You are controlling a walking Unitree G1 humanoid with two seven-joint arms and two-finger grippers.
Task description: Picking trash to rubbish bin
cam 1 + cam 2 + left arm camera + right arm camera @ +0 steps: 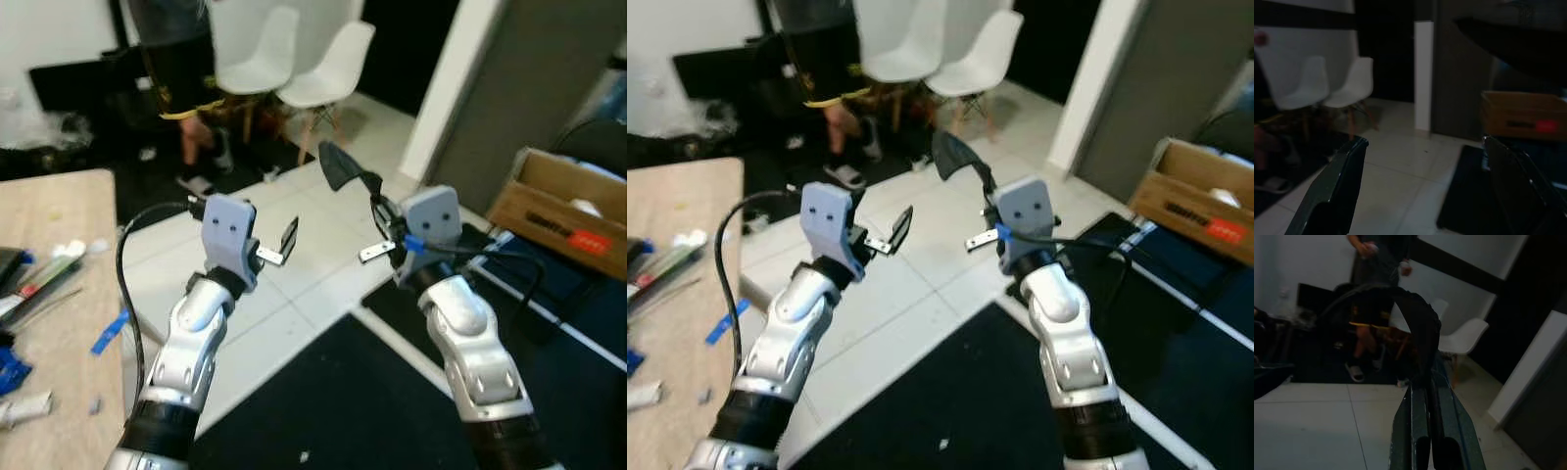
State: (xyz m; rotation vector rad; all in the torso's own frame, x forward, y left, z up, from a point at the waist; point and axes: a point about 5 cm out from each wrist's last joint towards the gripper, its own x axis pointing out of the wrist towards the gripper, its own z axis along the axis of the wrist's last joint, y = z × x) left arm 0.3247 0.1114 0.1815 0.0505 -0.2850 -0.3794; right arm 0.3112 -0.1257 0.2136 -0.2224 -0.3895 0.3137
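Fingers of your right gripper [377, 211] were pinched together on a dark, curled scrap of trash [336, 166], which rose beyond their tips, long axis in line with them. Your left gripper [286, 238] stood parted and empty, alongside. Both arms were raised forward over the tiled floor [284, 294]; farther off, a cardboard box [558, 211], white chairs [328, 64], a person [186, 59].

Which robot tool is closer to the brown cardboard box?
The right. The right tool, shut on a black scrap, is on the side of the cardboard box. The left tool, open, is farther away, toward the wooden table.
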